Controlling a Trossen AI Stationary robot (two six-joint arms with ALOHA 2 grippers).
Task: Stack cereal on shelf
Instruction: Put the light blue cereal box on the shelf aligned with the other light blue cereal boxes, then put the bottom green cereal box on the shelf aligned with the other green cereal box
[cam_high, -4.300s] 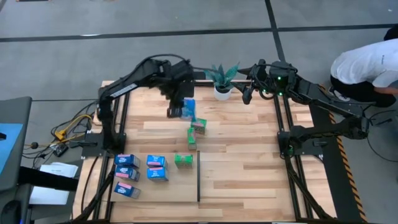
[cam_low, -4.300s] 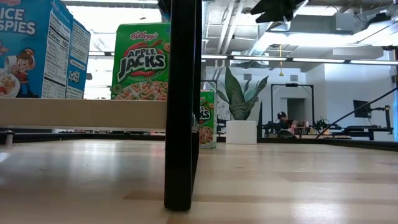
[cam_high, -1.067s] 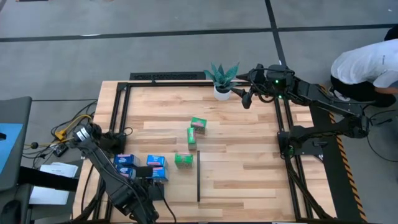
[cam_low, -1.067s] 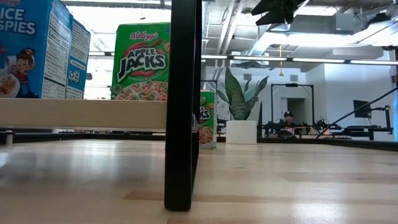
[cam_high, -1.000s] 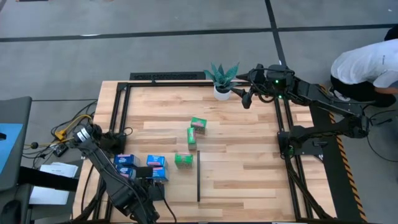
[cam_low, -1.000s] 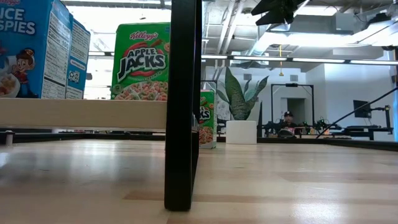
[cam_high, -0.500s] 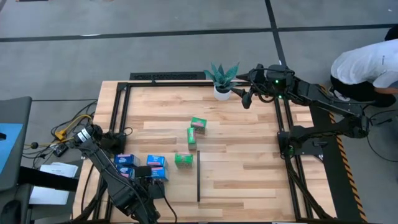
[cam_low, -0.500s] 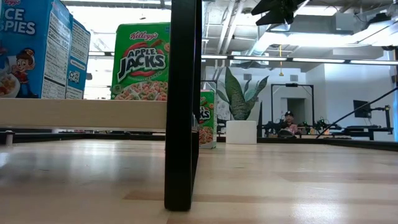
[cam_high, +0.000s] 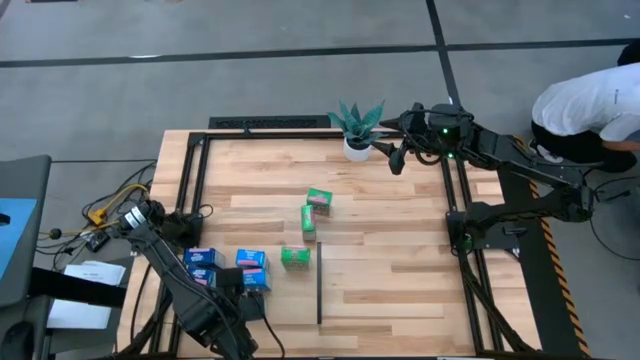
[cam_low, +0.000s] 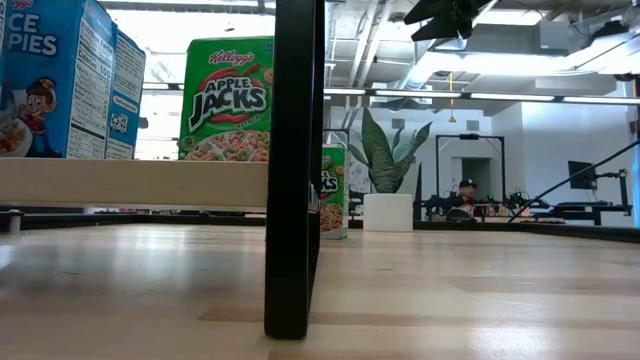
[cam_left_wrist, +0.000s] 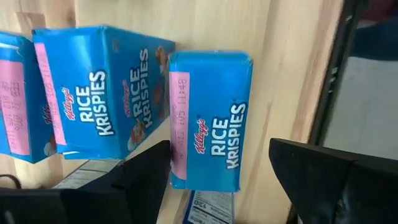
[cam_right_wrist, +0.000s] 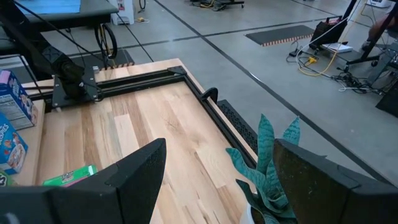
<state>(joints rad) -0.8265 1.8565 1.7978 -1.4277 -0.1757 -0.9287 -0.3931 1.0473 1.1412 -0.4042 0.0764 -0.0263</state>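
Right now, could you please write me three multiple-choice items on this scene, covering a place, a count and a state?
1. Where on the table does the potted plant stand?
A) its middle
B) its far edge, beside the right gripper
C) its near left corner

2. How many green cereal boxes are on the table?
A) one
B) three
C) five

3. How are the right gripper's jaws?
A) open and empty
B) shut on a green box
C) shut on the plant

Answers:
1 B, the high view shows it by the far rail next to that gripper.
2 B, three sit near the middle.
3 A, the right wrist view shows them apart with nothing between.
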